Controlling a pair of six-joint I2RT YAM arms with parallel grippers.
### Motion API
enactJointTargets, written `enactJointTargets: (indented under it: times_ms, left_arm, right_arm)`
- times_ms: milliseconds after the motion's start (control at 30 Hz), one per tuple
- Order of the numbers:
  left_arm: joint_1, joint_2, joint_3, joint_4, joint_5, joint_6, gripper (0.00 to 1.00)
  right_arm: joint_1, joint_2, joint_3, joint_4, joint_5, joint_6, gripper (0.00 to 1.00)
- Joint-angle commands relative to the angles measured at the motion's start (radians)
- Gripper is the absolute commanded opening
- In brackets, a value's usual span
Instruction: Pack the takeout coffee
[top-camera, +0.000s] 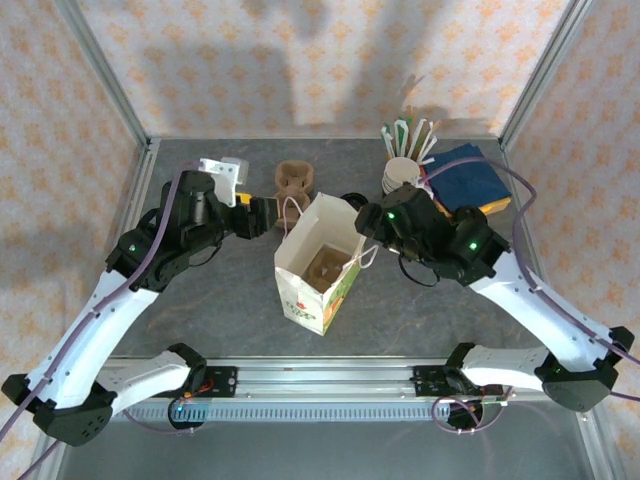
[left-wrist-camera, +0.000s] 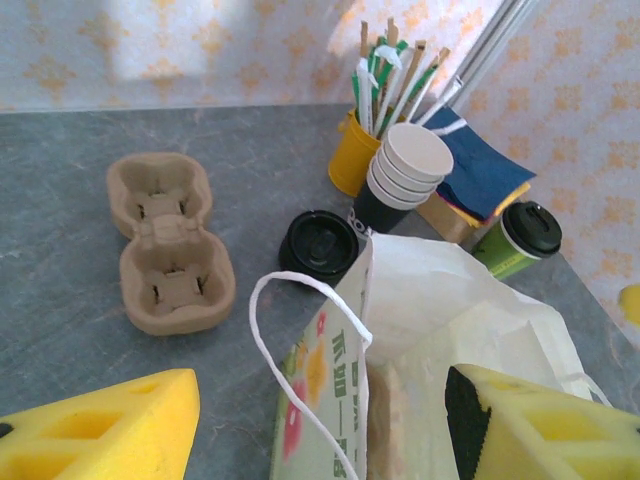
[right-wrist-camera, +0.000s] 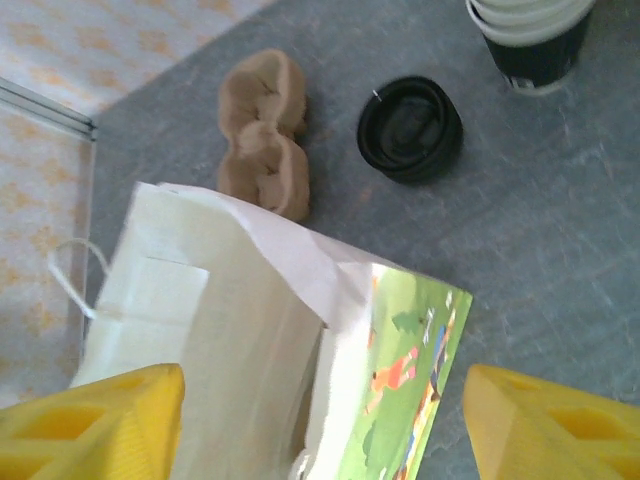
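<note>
Your left claw (left-wrist-camera: 320, 430) stands open, its yellow fingers (left-wrist-camera: 100, 430) spread wide. The paper bag (left-wrist-camera: 440, 310) has its near rim and white cord handle (left-wrist-camera: 300, 350) between them. The left finger is clear of the bag.

Your right claw (right-wrist-camera: 320, 420) is open too, straddling the bag's mouth. Its right finger (right-wrist-camera: 550, 425) is apart from the green printed side.

The takeout coffee (left-wrist-camera: 320, 245) stands upright on the tabletop (left-wrist-camera: 60, 180), lid on, outside the bag. It is ahead and to the right of your left claw, beside the blue napkins. To its left are the pulp cup carrier (left-wrist-camera: 165, 240) and the stack of cups (left-wrist-camera: 405, 170).

From your right claw, the coffee (right-wrist-camera: 410, 128) is out of view.
</note>
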Motion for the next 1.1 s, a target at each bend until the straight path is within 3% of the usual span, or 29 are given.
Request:
enactJointTargets:
  times_ms: [0, 267, 633, 767, 1067]
  left_arm:
    - [-0.002, -0.016, -0.007, 0.036, -0.049, 0.018, 0.68]
    - [-0.001, -0.027, -0.061, 0.044, -0.048, 0.03, 0.68]
    - [-0.002, -0.029, -0.086, 0.066, -0.054, 0.036, 0.68]
    - [-0.001, -0.031, -0.079, 0.076, -0.055, 0.035, 0.68]
    - [-0.002, -0.072, -0.082, 0.13, -0.103, 0.012, 0.68]
  right_arm:
    - [-0.006, 0.045, -0.005, -0.038, -0.045, 0.045, 0.71]
    - [-0.009, 0.133, -0.007, -0.003, -0.138, 0.018, 0.62]
    - [-0.01, 0.126, -0.04, 0.042, -0.196, -0.002, 0.19]
    - [-0.011, 0.089, -0.056, 0.09, -0.202, -0.039, 0.09]
    - [-0.01, -0.001, -0.078, 0.2, -0.292, -0.211, 0.01]
